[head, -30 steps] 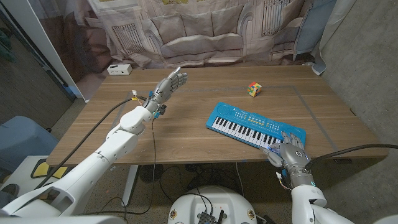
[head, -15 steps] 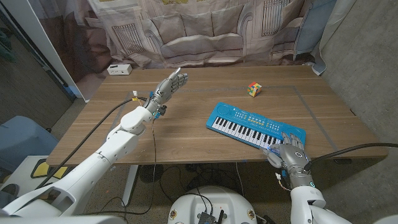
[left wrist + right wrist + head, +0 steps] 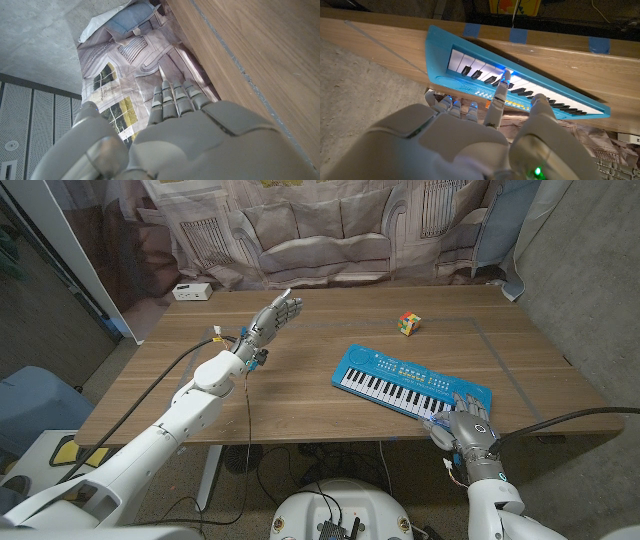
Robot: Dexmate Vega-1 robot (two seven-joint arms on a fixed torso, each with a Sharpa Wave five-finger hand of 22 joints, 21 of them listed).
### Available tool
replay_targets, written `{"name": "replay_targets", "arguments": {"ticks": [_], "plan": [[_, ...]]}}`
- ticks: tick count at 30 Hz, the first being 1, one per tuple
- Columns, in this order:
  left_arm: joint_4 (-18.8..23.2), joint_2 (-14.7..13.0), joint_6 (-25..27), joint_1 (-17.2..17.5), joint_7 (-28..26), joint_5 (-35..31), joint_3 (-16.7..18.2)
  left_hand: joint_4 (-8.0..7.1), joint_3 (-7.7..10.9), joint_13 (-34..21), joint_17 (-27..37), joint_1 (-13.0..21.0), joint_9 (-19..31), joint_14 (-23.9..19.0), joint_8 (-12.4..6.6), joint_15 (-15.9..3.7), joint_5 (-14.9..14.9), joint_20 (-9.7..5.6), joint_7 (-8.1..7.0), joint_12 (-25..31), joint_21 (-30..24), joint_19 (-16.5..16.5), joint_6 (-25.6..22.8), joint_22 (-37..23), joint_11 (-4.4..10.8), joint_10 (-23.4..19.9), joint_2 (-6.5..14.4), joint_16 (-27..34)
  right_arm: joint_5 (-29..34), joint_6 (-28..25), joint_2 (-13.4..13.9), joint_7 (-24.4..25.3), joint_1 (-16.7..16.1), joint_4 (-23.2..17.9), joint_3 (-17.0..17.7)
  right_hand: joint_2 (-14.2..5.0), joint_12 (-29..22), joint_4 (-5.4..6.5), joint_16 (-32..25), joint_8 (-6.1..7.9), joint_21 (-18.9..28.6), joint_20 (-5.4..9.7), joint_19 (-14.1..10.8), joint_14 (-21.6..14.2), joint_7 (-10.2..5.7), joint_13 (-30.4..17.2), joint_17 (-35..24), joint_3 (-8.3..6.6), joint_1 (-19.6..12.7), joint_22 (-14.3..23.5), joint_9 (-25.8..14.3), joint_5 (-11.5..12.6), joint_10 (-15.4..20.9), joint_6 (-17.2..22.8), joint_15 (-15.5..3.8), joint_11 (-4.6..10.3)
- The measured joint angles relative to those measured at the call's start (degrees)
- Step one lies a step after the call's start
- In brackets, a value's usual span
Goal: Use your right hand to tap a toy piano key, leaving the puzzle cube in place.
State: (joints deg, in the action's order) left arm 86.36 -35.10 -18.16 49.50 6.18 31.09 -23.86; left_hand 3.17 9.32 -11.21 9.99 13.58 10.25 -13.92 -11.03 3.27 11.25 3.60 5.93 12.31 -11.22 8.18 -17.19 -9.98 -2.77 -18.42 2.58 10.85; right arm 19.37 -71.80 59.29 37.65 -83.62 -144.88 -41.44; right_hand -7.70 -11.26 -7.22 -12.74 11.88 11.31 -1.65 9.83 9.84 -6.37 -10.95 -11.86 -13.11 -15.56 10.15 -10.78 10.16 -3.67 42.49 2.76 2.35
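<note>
Now r. hand (image 3: 468, 427) at toy piano (image 3: 412, 380) near end, one of its fingers (image 3: 501, 86) out over keys, rest extended too, holding nothing; cube (image 3: 410, 323) well apart.

The toy piano (image 3: 410, 385) right of centre has a bright blue body with white and black keys, and the puzzle cube (image 3: 410, 323) above it shows red, yellow, green and white squares. The table (image 3: 300, 380) is brown woodgrain, both hands (image 3: 275, 315) (image 3: 468, 423) are pale grey, and the curtain (image 3: 330, 230) along the top carries a beige and grey printed sofa pattern.
</note>
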Motion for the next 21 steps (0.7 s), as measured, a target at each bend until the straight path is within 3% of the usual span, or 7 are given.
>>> {"name": "replay_targets", "arguments": {"ticks": [21], "plan": [[-0.7,0.4,-0.2,-0.3,0.2,0.2,0.0,0.15,-0.15,0.0,0.0,0.0,0.0,0.0,0.0,0.0,0.0,0.0,0.0,0.0,0.0,0.0,0.0,0.0,0.0,0.0,0.0,0.0,-0.3,-1.6,0.6,0.3,1.9,-0.8,-1.6,0.0,0.0,0.0,0.0,0.01,0.0,0.0,0.0,0.0,-0.08,0.0,0.0,0.0,0.0,0.0,-0.1,0.0,0.0,0.1,0.0,0.0]]}}
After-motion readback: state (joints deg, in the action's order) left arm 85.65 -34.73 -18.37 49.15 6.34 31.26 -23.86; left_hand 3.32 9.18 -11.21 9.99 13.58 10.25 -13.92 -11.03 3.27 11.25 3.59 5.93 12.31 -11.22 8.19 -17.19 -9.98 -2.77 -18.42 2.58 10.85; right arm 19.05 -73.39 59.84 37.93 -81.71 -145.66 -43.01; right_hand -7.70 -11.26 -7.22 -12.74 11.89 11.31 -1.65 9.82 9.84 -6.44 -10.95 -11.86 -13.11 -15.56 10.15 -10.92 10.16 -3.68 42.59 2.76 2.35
